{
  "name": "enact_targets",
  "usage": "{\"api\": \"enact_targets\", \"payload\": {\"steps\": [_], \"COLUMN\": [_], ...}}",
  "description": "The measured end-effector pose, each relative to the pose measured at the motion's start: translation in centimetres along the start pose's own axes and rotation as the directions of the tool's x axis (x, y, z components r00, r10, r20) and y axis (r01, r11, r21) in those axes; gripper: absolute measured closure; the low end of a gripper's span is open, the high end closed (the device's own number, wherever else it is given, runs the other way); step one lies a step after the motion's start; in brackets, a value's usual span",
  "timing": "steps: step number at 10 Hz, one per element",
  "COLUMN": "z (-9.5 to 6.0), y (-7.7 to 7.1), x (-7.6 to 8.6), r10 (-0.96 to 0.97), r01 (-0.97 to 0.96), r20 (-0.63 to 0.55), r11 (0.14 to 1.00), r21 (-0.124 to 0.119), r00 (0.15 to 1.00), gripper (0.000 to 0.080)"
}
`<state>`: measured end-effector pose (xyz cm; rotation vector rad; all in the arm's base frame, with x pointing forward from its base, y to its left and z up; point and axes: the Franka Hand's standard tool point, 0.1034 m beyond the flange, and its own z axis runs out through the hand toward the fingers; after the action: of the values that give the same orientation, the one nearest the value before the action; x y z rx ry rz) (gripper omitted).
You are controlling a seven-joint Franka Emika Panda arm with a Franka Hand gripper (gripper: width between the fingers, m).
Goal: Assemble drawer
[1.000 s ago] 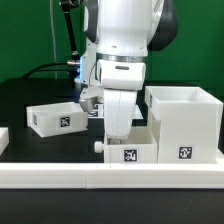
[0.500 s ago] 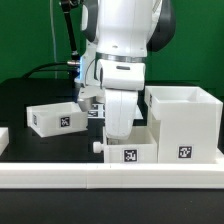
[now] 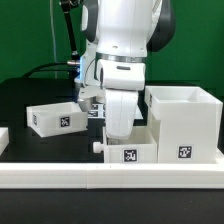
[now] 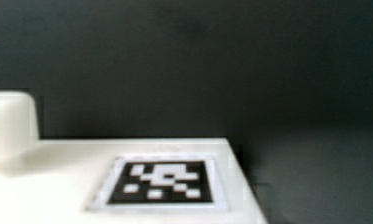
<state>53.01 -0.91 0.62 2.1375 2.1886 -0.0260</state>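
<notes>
The tall white housing (image 3: pixel 183 125) stands at the exterior view's right, with a tag on its front. One shallow white tray (image 3: pixel 55 118) lies at the left, apart from the arm. The second tray (image 3: pixel 130 152), tagged on its front, sits beside the housing, with a small knob (image 3: pixel 97 146) on its side. My gripper (image 3: pixel 118 135) reaches down into this tray, and its fingertips are hidden behind the tray wall. The wrist view shows a white tray face (image 4: pixel 58 165) with a tag (image 4: pixel 162 180) and a white knob (image 4: pixel 9 125), but no fingers.
A long low white border rail (image 3: pixel 110 178) runs along the front, right before the middle tray and the housing. A small white piece (image 3: pixel 3 138) shows at the left edge. Black cables hang behind the arm, over a dark table (image 3: pixel 40 150).
</notes>
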Motion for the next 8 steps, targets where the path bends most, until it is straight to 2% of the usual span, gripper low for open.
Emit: {"api": "enact_targets", "payload": {"steps": [2, 8], "z": [0.01, -0.03], "y": [0.07, 0.26], "x": [-0.20, 0.37], "r10": [-0.016, 0.051], "r01": [0.016, -0.051], "r20": [-0.001, -0.001], "r11": [1.000, 0.999], "r21": [-0.013, -0.015], "r00": [1.000, 0.999], "gripper": [0.0755, 0.0755]}}
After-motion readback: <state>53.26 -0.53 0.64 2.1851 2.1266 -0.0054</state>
